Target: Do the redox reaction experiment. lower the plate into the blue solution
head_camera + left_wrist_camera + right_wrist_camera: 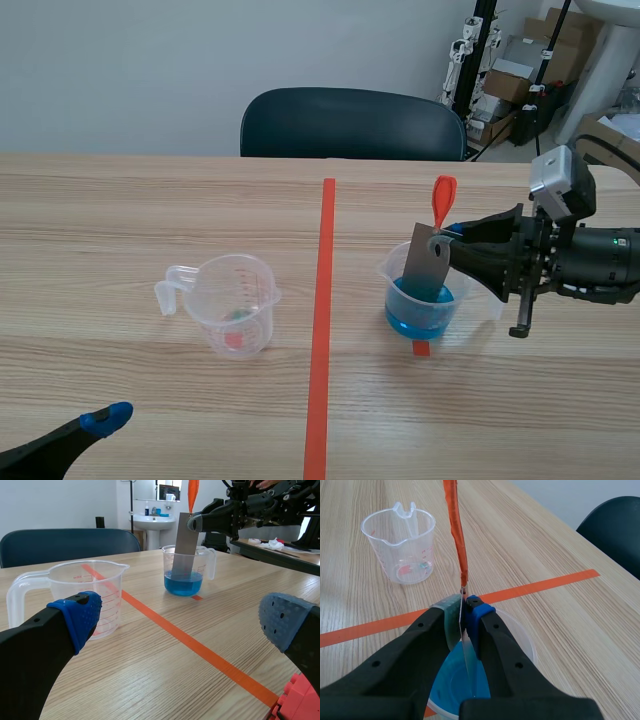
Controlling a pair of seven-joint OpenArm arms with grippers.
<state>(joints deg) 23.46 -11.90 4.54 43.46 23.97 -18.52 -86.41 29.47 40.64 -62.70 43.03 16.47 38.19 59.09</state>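
Note:
A grey metal plate (426,264) with an orange-red tab (443,198) on top hangs upright in the clear beaker (428,300) of blue solution (418,310); its lower end dips into the liquid. My right gripper (450,243) is shut on the plate's upper edge. In the right wrist view the plate (467,652) stands edge-on between the pads, over the blue solution (455,680). The left wrist view shows the plate (183,545) in the beaker (184,570). My left gripper (180,625) is open near the table's front left, holding nothing; one fingertip (105,418) shows in the scene view.
A clear measuring cup (232,303) with red markings stands left of the orange tape line (321,320); it also sits just ahead of my left gripper as the measuring cup (87,595). A dark chair (350,123) stands behind the table's far edge.

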